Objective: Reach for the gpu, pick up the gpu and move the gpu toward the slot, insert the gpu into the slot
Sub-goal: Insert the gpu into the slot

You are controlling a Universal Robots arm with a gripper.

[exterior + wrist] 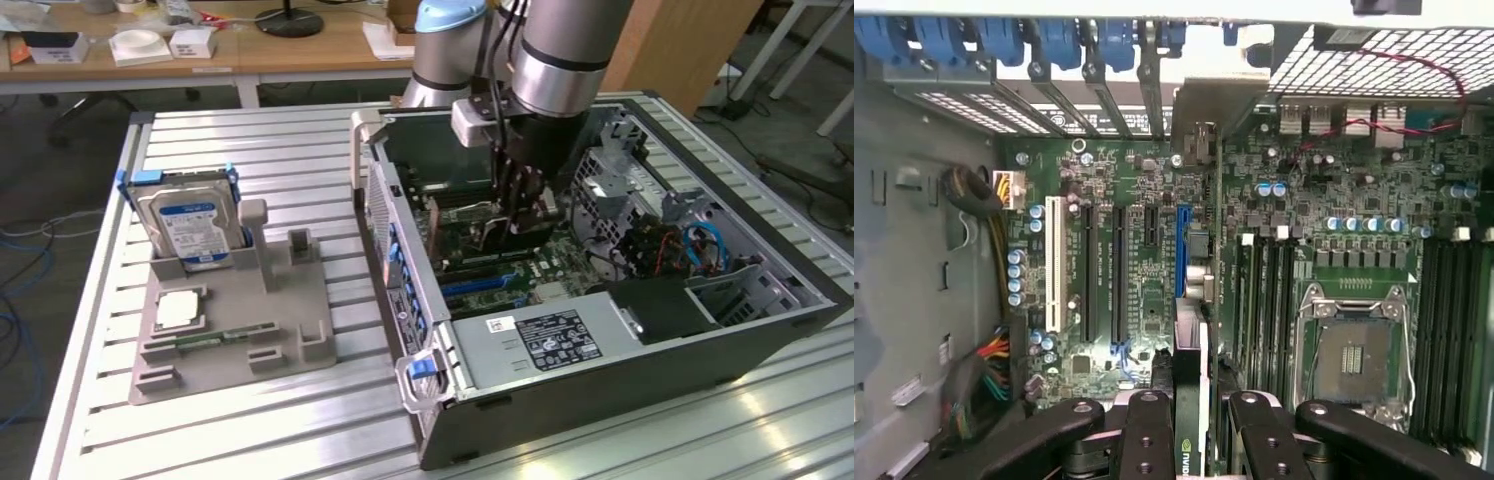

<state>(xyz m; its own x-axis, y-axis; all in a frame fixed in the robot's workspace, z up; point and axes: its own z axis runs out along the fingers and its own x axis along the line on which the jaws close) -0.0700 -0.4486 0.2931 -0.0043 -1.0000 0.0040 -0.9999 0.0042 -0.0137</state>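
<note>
The gpu (1190, 335) is grasped edge-on by the gripper (1194, 398) inside the open computer case (601, 375), in line with the blue slot (1181, 250), at 3 o'clock from the hard drive (187, 225) in the exterior view.

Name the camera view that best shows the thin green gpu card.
The wrist view: the thin green gpu card runs edge-on out of the black gripper, close to the long blue slot. The exterior view shows part of its side, partly behind the gripper.
</note>
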